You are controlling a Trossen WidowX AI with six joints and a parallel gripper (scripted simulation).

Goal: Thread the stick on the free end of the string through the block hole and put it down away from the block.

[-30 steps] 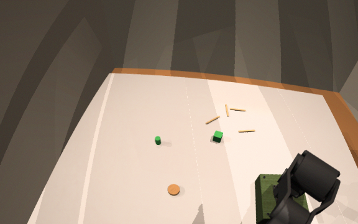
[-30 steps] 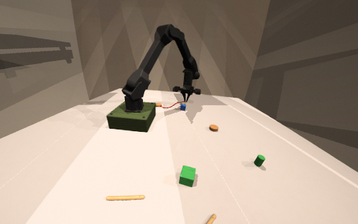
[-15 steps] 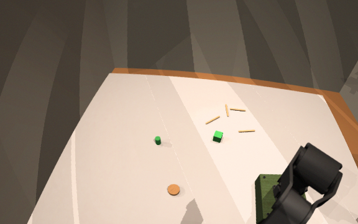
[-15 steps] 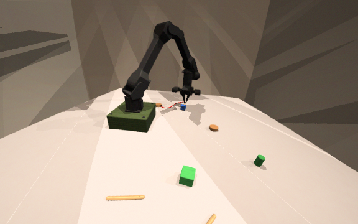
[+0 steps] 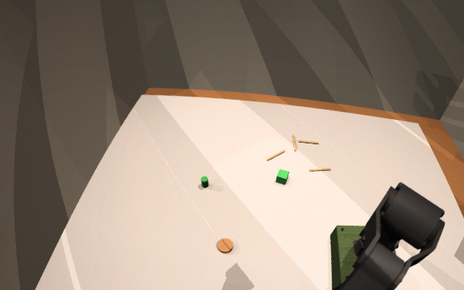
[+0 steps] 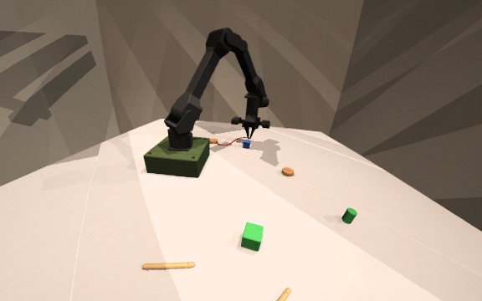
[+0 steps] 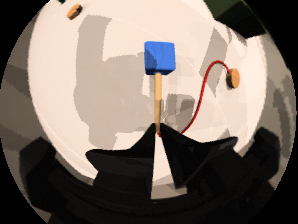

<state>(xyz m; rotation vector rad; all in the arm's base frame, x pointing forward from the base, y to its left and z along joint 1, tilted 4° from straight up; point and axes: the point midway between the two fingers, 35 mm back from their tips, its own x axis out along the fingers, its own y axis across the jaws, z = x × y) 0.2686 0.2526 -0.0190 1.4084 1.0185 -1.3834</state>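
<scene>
Small blue block (image 7: 160, 56) at 12 o'clock in the wrist view, thin wooden stick (image 7: 157, 99) touching its near side, thin red string (image 7: 202, 92) curving to round button (image 7: 233, 78) at 2 o'clock, black gripper (image 7: 158, 137) pointing straight down, pinching the stick.
</scene>
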